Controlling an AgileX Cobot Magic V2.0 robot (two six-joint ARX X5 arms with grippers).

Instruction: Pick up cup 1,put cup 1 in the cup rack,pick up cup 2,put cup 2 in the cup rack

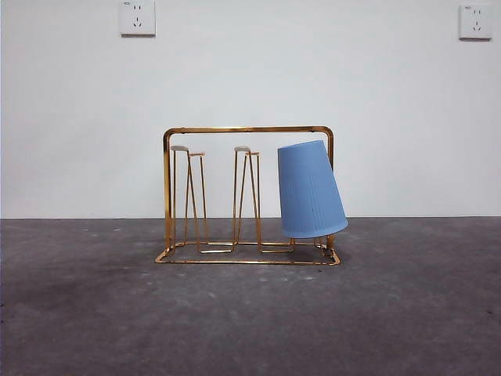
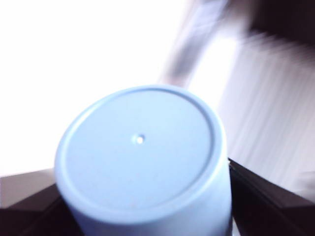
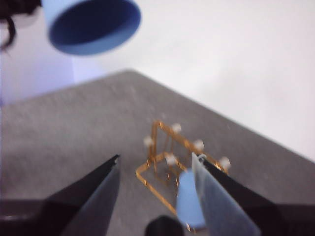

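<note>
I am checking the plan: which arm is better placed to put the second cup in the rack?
Left. The left gripper already holds the second blue cup, bottom up, above the table. The right gripper is open and empty above the cup rack.

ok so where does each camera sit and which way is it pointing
Front view: low at table height, looking level at the cup rack with one blue cup on it; no robot parts.
Left wrist view: on the left arm, filled by a second blue cup between its jaws.
Right wrist view: high, looking down past open jaws at the rack.
Front and right wrist views share rack and cup.
</note>
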